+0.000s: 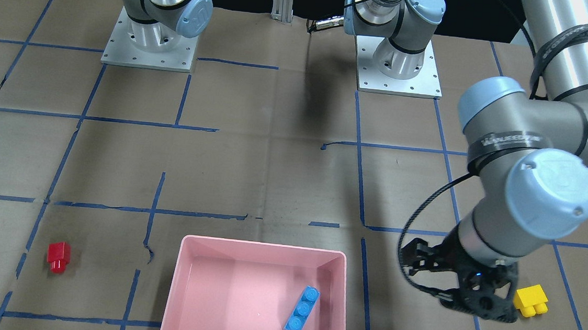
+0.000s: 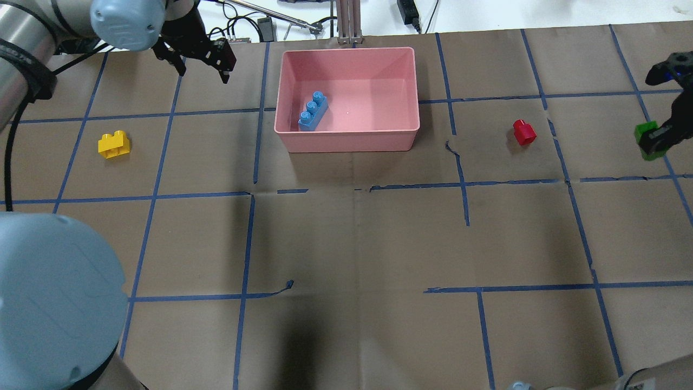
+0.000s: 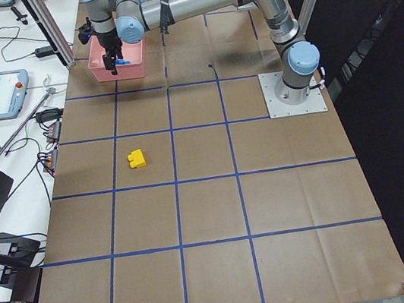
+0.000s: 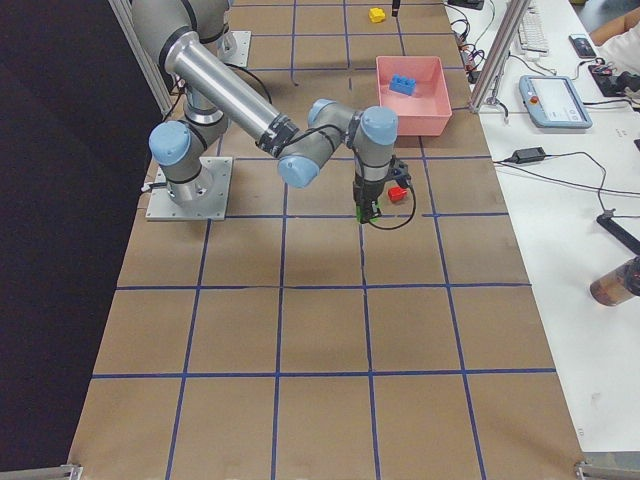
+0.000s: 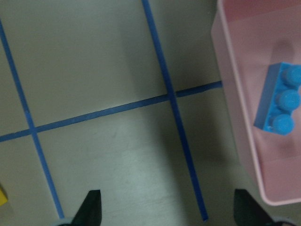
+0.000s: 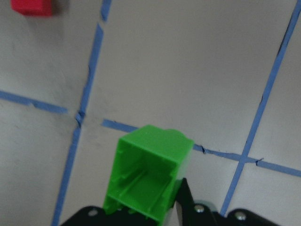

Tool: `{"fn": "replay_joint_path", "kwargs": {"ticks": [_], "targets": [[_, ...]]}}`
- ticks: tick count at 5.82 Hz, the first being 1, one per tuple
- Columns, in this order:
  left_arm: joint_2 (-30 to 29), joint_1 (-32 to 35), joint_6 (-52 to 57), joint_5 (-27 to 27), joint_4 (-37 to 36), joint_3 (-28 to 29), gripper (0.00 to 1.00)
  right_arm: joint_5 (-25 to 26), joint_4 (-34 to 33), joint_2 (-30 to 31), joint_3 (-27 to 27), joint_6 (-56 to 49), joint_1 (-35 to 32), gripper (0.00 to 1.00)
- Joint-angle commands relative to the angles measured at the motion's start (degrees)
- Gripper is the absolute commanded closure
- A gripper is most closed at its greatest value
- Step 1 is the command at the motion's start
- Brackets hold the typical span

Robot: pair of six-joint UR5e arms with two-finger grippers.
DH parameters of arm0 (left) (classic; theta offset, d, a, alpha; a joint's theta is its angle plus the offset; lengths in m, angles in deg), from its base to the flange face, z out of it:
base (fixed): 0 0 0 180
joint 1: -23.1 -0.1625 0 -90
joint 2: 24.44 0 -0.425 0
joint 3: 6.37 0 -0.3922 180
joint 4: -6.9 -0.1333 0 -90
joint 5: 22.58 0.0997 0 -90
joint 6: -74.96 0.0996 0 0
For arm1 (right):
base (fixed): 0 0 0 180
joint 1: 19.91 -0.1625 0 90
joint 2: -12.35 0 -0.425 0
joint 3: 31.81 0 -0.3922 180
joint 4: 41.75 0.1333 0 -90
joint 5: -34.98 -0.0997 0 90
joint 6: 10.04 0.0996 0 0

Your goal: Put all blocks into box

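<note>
Pink box (image 2: 346,142): blue brick (image 2: 313,114) inside, near one wall. Left gripper (image 2: 201,67): fingers wide, empty, beside box. Right gripper (image 2: 658,135): clamped on green brick (image 2: 647,142), well apart. Red brick (image 2: 524,131), yellow brick (image 2: 113,144): open table.

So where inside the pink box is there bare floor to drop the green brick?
Most of the box floor is bare: everything between the blue brick and the wall on the robot's right. Crowded only along the robot's-left wall, where that brick lies.

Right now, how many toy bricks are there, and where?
4. The blue brick lies in the pink box; the yellow brick and the red brick sit on the table either side of it; the green brick is held in the right arm's jaws.
</note>
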Motion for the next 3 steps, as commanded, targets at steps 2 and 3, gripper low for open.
{"fn": "replay_joint_path", "kwargs": {"ticks": [2,3], "targets": [[1.49,-11.03,22.56,0.08,-5.37,-6.55,0.01,-2.88,11.22,-5.77,19.02,17.84,-19.89,0.92],[-0.17,-12.53,23.91,0.00,-10.18,-6.73,0.01,-2.88,11.14,-10.33,23.86,26.86,-27.81,0.91]]}}
